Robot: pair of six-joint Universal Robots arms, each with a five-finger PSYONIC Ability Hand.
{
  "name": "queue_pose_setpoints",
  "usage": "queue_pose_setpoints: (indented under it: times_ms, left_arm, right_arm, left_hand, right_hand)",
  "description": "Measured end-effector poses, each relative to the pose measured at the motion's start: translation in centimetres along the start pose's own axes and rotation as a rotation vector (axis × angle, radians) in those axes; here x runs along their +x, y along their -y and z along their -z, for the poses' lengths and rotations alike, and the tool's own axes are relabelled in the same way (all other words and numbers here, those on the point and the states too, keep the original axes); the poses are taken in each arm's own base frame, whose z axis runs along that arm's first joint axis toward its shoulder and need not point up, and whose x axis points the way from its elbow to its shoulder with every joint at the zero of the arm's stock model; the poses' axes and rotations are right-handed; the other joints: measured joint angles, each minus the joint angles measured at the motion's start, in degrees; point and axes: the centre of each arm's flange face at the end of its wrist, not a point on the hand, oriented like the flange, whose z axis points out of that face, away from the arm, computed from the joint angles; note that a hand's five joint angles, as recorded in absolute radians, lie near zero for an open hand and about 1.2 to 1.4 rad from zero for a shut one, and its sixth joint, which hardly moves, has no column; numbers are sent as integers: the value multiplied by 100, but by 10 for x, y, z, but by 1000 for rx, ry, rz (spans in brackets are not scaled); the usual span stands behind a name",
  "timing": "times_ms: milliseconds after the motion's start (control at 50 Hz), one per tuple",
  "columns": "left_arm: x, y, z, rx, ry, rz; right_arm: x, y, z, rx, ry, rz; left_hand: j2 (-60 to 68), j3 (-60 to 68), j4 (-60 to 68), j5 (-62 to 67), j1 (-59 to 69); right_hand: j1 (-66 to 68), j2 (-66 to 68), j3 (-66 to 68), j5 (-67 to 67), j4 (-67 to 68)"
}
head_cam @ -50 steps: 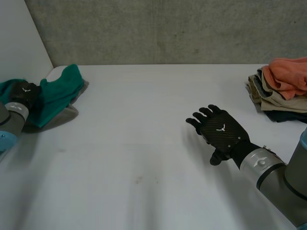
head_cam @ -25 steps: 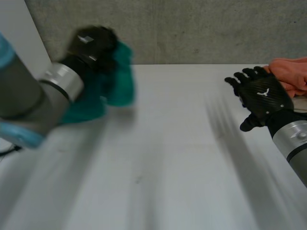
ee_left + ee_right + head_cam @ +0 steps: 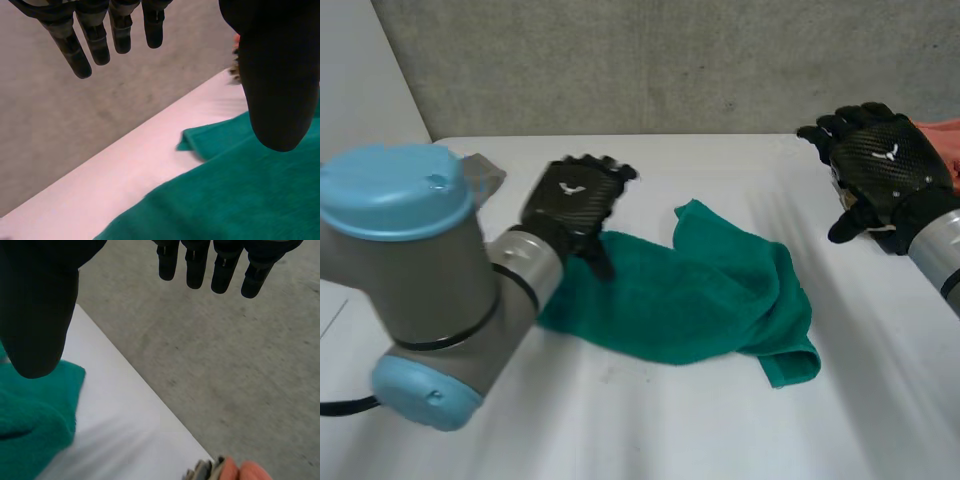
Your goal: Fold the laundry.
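A green towel (image 3: pixel 700 295) lies crumpled in the middle of the white table (image 3: pixel 650 430), one corner pointing toward the front right. My left hand (image 3: pixel 575 200) hovers over the towel's left end, open, with straight fingers (image 3: pixel 95 42) and the thumb (image 3: pixel 280 80) apart; nothing is held, and the green towel (image 3: pixel 225 195) lies below its palm. My right hand (image 3: pixel 885 165) is raised at the far right, open and empty, its fingers (image 3: pixel 215 265) straight. The green towel (image 3: pixel 30 425) shows beside its thumb (image 3: pixel 35 305).
An orange cloth (image 3: pixel 942 135) of the laundry pile peeks out behind my right hand, and the orange cloth (image 3: pixel 240 471) also shows in the right wrist view. A grey cloth (image 3: pixel 480 170) lies at the far left behind my left arm. A concrete wall backs the table.
My left arm swung the green towel from the far left to the table's middle and let it go. My right hand drew back toward the far right.
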Motion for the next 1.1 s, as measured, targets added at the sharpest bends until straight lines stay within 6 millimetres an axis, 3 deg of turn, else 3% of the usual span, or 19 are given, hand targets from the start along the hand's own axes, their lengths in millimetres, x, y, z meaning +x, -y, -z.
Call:
queue_pose_setpoints:
  times_ms: [100,220,380,440,540,620,660,700,860,960,1060,1100]
  left_arm:
    - [-13,-10,9,-42,81,3]
    - [-18,-30,10,-97,119,0]
    - [-6,-67,4,-208,60,-24]
    - [-1,-77,5,-249,41,-34]
    - [3,-87,6,-290,28,-43]
    - [5,-97,5,-321,22,-47]
    - [7,-101,6,-337,18,-50]
    - [8,-105,10,-363,13,-59]
    - [11,-97,42,-464,-33,-145]
    - [11,-82,79,-530,-86,-218]
    - [11,-70,99,-532,-112,-258]
    - [10,-65,99,-504,-109,-262]
  right_arm:
    - [-1,9,-6,-45,127,-25]
    - [-7,-2,-27,-130,266,-38]
    - [-20,-46,-55,-264,354,82]
    - [-26,-67,-60,-318,369,143]
    - [-36,-93,-64,-374,392,188]
    - [-42,-104,-67,-390,398,187]
    - [-45,-106,-67,-391,400,175]
    - [-47,-105,-66,-387,402,156]
    - [-45,-78,-44,-366,403,132]
    - [-43,-55,-4,-410,446,181]
    - [-47,-49,41,-536,579,233]
    - [-50,-47,56,-571,638,248]
  left_hand:
    - [0,0,0,0,0]
    - [7,1,6,0,24]
    - [91,54,81,32,46]
    - [547,503,572,497,679]
    - [2405,2360,2364,2282,2656]
    - [4730,4602,4672,4561,5014]
    - [5306,5251,5329,5210,5562]
    - [5621,5566,5646,5363,5567]
    - [5632,5574,5656,5363,5567]
    - [5639,5576,5656,5363,5567]
    - [5378,5332,5388,5237,5443]
    - [4407,4377,4419,4354,4346]
  right_hand:
    - [0,0,0,0,0]
    - [0,0,0,0,0]
    - [0,0,0,0,0]
    - [0,0,0,0,0]
    - [55,94,74,87,80]
    - [2123,2253,2082,2091,2085]
    - [4083,4287,4172,4151,4172]
    - [4922,5398,5328,5271,5358]
    - [4922,5456,5520,5345,5625]
    - [4922,5456,5524,5352,5629]
    - [4922,5456,5546,5368,5643]
    - [4921,5456,5547,5368,5648]
